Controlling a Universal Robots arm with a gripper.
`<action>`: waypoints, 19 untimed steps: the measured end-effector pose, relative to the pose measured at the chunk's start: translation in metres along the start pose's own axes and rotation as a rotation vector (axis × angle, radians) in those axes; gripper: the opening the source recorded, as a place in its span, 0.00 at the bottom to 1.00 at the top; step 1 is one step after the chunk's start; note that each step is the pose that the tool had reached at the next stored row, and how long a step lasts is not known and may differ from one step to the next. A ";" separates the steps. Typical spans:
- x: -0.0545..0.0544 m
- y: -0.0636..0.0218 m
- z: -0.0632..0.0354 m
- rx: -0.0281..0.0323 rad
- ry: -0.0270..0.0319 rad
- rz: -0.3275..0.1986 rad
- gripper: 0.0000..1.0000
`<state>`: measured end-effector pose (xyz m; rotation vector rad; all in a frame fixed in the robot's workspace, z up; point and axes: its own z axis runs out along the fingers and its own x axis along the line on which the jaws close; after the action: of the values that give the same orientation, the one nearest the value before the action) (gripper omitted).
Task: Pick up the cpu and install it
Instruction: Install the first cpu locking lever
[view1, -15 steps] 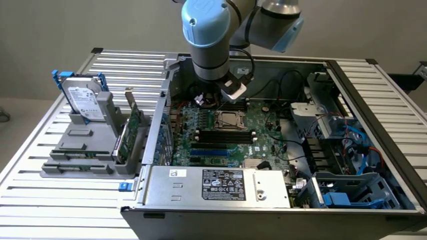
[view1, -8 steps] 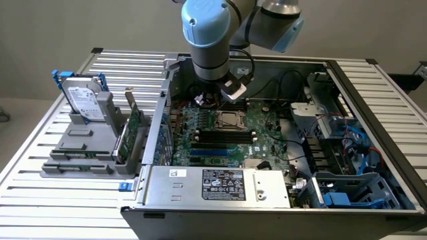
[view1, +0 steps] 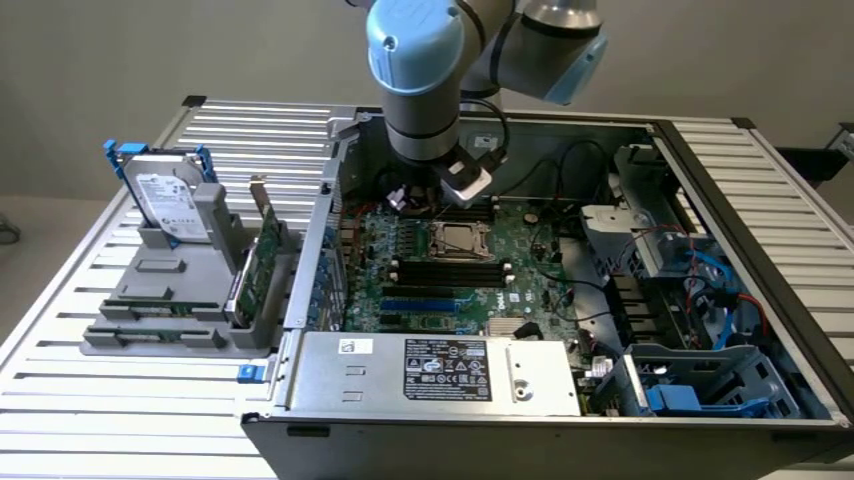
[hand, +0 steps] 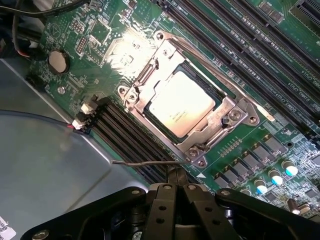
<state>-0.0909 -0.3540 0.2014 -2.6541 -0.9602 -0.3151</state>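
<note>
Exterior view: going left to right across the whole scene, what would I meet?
hard drive → green circuit cards → cpu → blue-grey drive cage

**Cpu lying in the socket**

The cpu (hand: 182, 102) is a small, flat, square chip with a pale silver metal top and faint printing. It lies flat and face up inside the metal socket frame (hand: 231, 117), its edges parallel to the frame's bars

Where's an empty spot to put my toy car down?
The bare slatted metal table between the grey plastic holder rack and its near edge, also behind the rack. Crowded: inside the open dark computer case, with green motherboard, cables, silver square cpu.
</note>
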 end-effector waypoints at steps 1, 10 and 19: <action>0.000 0.0000 0.0000 0.0021 -0.0028 0.002 0.11; 0.000 0.0000 0.0000 -0.0137 0.0065 0.061 0.11; 0.000 0.0000 0.0000 -0.0279 0.0163 0.105 0.11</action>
<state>-0.0909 -0.3540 0.2014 -2.7111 -0.8131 -0.3278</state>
